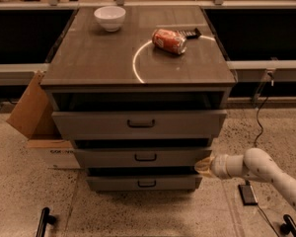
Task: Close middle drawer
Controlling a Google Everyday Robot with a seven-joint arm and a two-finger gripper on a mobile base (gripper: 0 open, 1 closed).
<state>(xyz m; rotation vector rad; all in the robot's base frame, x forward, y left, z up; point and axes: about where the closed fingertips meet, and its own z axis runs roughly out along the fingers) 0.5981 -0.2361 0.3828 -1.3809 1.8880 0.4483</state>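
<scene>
The middle drawer (143, 157) is the second of three grey-brown fronts on the cabinet, with a small dark bar handle (145, 157) at its centre. It stands a little out from the cabinet, less far than the top drawer (138, 124) above it. My gripper (203, 165) comes in from the right on a white arm (259, 169) and sits at the right end of the middle drawer's front, touching or nearly touching it.
The lowest drawer (144, 183) sits below. On the cabinet top (103, 58) are a white bowl (110, 18), a red can on its side (169, 40) and a dark object (188, 33). A cardboard box (37, 117) stands at the left. A cable (259, 117) hangs at the right.
</scene>
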